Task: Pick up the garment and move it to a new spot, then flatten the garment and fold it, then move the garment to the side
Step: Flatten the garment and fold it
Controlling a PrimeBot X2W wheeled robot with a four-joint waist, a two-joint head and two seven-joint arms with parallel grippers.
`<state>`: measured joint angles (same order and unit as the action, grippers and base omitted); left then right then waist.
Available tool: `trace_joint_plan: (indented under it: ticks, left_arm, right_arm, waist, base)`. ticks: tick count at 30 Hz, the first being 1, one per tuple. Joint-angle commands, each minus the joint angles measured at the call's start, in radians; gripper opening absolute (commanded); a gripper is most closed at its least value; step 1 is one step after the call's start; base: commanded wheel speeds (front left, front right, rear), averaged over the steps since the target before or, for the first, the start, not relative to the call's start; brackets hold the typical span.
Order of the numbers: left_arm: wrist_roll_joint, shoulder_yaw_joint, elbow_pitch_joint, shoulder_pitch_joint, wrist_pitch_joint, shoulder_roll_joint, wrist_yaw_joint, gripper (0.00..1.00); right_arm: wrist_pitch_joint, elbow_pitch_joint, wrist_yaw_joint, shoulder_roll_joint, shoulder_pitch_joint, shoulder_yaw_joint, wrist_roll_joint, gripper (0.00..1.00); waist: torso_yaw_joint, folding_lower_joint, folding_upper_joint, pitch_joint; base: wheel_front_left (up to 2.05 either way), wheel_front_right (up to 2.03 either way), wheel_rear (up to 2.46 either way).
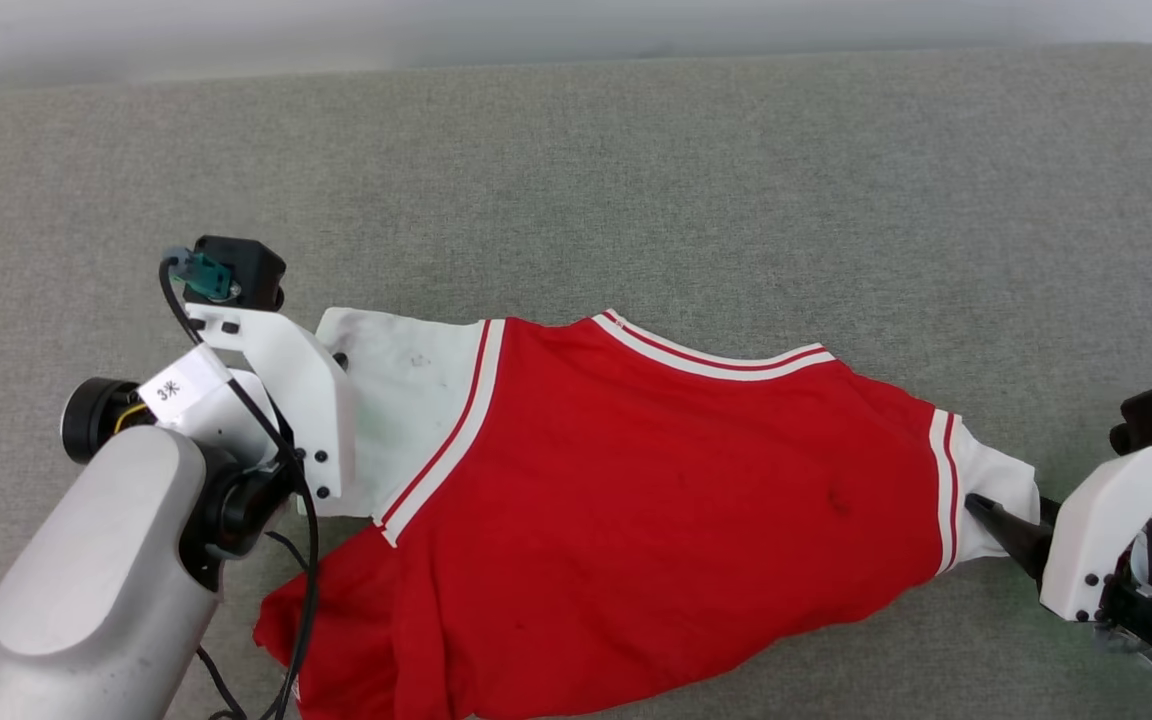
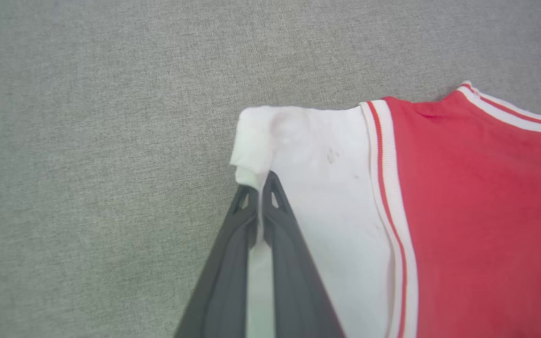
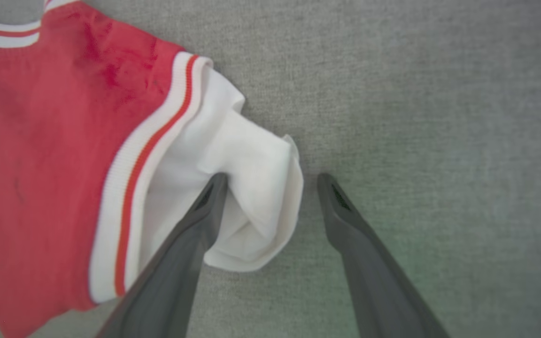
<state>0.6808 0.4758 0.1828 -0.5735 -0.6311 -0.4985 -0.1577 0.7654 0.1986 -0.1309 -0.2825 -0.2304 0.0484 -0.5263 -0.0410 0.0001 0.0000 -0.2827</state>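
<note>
Two grippers stood at opposite ends of the garment (image 1: 636, 480), which lay spread sideways across the grey fabric surface (image 1: 576, 160). Its red body was in the middle, and the striped neck trim faced the far side. The hem was bunched toward the near left in the head view.

The left gripper (image 2: 260, 192) had its fingers pressed together on the outer edge of the left white sleeve (image 2: 327, 159), with a thin fold of the cloth pinched between them.

The right gripper (image 3: 273, 179) had its jaws spread wide around the right white sleeve (image 3: 251, 155). One finger lay against the crumpled cuff. The other was over bare grey fabric just beside the cuff's edge. The cuff was between the fingers and was not clamped.
</note>
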Motion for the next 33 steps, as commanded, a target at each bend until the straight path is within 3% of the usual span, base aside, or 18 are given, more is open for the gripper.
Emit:
trace_joint_plan:
  ticks: [1, 3, 4, 5, 10, 22, 33]
  left_arm:
    - [0.001, -0.001, -0.006, 0.015, 0.004, -0.001, -0.006, 0.0]
    - [0.005, -0.003, -0.012, 0.02, 0.008, 0.001, -0.011, 0.0]
    - [0.009, -0.005, -0.017, 0.032, 0.012, 0.001, -0.016, 0.0]
    - [0.01, -0.006, -0.017, 0.036, 0.013, 0.0, -0.018, 0.0]
    - [-0.003, -0.023, -0.025, 0.041, 0.054, -0.017, -0.027, 0.0]
    - [-0.062, -0.087, 0.0, -0.015, 0.235, -0.053, -0.037, 0.0]
    - [-0.117, -0.125, 0.168, -0.309, 0.423, -0.014, 0.008, 0.0]
  right_arm:
    - [0.015, 0.027, 0.0, 0.005, -0.003, -0.028, -0.004, 1.0]
    - [0.029, 0.052, 0.0, 0.016, 0.002, -0.062, -0.022, 1.0]
    - [0.045, 0.093, -0.001, 0.026, 0.012, -0.098, -0.036, 0.11]
    - [0.046, 0.103, -0.001, 0.03, 0.013, -0.106, -0.04, 0.0]
    - [0.001, 0.11, -0.001, -0.012, -0.013, -0.088, -0.049, 0.0]
    - [-0.082, -0.008, 0.001, -0.088, -0.118, 0.011, 0.045, 0.0]
    - [-0.118, -0.023, 0.001, -0.133, -0.437, 0.001, 0.099, 0.0]
  waist:
    - [0.007, -0.0001, 0.0, -0.005]
    - [0.011, -0.0001, 0.0, -0.007]
    - [0.014, -0.0001, 0.0, -0.005]
    - [0.014, -0.0001, 0.0, -0.002]
    - [0.007, -0.0001, 0.0, 0.028]
    - [-0.013, -0.0001, 0.0, 0.132]
    - [-0.002, -0.0001, 0.0, 0.094]
  base:
    - [0.0, 0.0, 0.0]
    - [0.0, 0.0, 0.0]
    - [0.0, 0.0, 0.0]
    - [0.0, 0.0, 0.0]
    - [0.0, 0.0, 0.0]
    - [0.0, 0.0, 0.0]
    - [0.0, 0.0, 0.0]
